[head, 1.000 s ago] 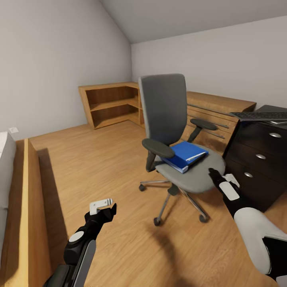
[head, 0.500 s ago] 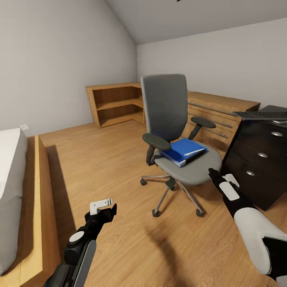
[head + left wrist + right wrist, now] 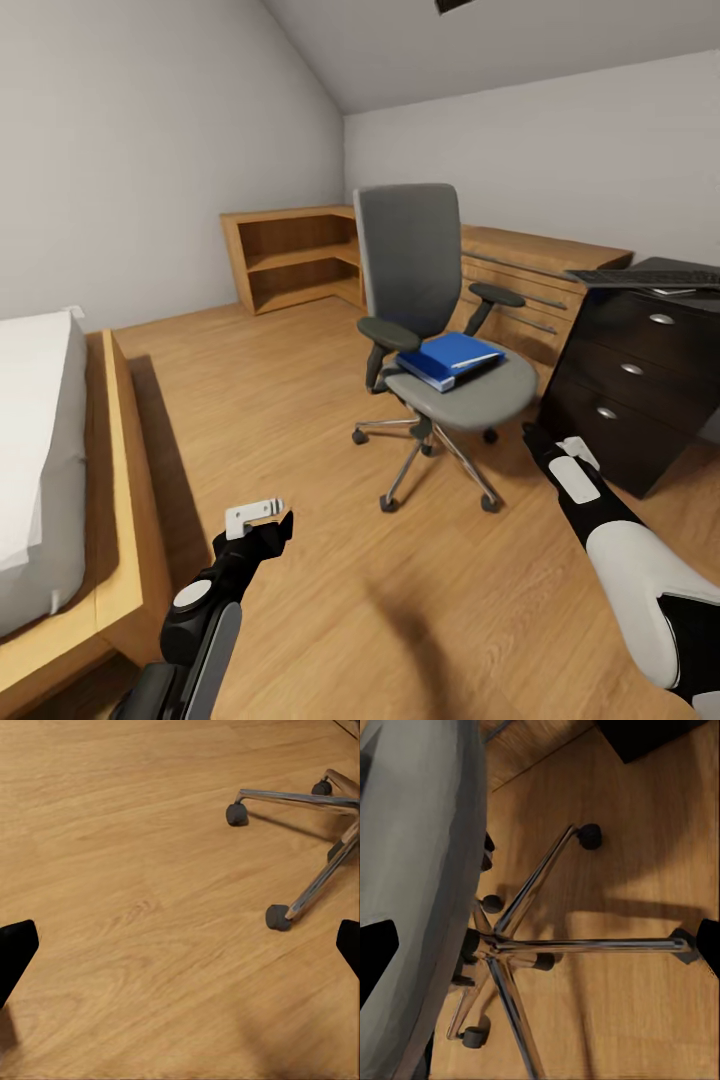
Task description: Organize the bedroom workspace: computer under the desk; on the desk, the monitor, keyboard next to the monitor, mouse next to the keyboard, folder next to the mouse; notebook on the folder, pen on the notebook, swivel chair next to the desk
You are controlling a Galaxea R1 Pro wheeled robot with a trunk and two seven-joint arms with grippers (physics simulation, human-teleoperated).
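The left pincer, low and left of centre in the head view, hangs over bare wooden plank floor with its black fingers spread apart and nothing between them; its wrist view shows the fingertips at the far edges. The right pincer, at the lower right, is likewise spread wide and empty, its tips pointing toward the seat edge of the grey swivel chair with chrome five-star base. From the right wrist, the chair's seat and its chrome legs fill much of the frame.

A blue folder lies flat on the chair seat, centre frame. At the right edge stands a dark desk with three drawers, a black keyboard on its top. A low wooden shelf unit lines the far wall, and a wood-framed bed with white mattress sits at the left.
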